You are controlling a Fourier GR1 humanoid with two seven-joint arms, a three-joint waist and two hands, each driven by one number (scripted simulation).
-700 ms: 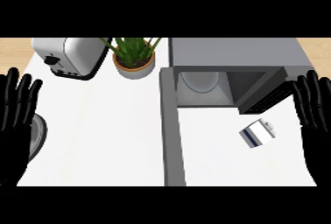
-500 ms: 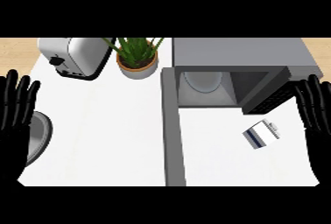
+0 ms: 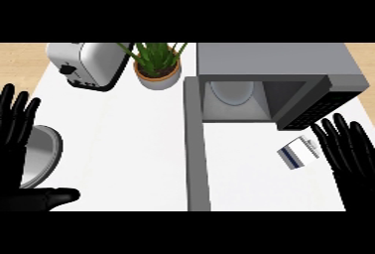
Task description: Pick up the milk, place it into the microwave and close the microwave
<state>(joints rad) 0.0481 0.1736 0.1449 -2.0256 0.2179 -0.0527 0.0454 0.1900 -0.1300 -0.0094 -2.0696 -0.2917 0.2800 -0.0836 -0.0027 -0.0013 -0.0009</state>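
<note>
Your right hand (image 3: 350,149), fingers spread and holding nothing, lies just right of the milk (image 3: 299,152), whose long axis runs near-left to far-right.

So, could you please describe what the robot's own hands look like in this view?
Both the left hand and the right hand are plain matte black, with long slender fingers and a thumb. No markings, cables or sleeves show on them. The forearms show only as dark shapes at the lower edge, so their colour cannot be told here.
</note>
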